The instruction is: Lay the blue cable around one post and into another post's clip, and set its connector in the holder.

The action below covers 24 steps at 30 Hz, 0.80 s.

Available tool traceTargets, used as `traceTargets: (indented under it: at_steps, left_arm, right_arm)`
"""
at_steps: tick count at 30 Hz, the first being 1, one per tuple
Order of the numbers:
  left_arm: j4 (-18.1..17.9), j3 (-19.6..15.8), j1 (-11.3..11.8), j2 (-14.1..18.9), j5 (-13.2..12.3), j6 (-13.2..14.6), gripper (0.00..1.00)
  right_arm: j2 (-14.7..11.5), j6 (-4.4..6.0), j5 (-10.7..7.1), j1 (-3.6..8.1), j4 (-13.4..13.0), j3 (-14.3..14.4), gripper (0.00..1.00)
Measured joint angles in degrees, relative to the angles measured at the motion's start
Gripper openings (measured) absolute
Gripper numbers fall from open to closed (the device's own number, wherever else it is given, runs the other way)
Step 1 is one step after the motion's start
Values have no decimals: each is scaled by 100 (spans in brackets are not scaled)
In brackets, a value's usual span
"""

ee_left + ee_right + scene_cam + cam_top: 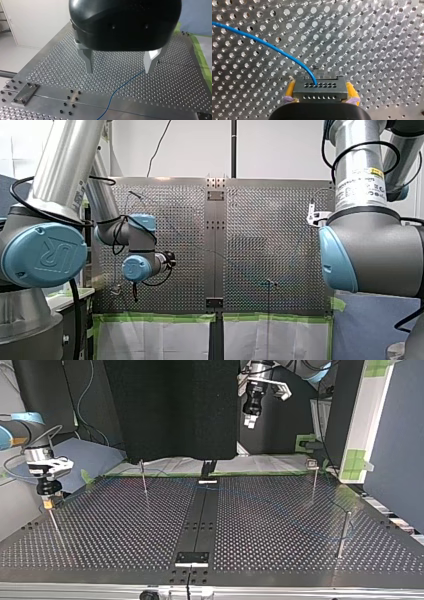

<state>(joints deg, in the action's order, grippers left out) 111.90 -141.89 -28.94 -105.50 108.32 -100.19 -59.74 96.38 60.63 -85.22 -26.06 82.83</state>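
Gripping a boxy, hole-dotted grey connector (320, 91) are my right jaws.

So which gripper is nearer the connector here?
Right. My right gripper is shut on the connector; my left gripper hangs open in front of the panel, well away.

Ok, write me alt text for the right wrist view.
My right gripper clamps a grey connector between its yellow pads. A blue cable leaves a hole in the connector's face and curves away over the perforated metal panel.
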Motion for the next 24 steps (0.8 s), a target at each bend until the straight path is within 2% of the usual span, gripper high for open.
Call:
traceTargets:
  at_steps: [24]
  left_arm:
    - [0,5,18,0,0,0,100]
  right_arm:
    - [23,41,7,-54,-129,5,0]
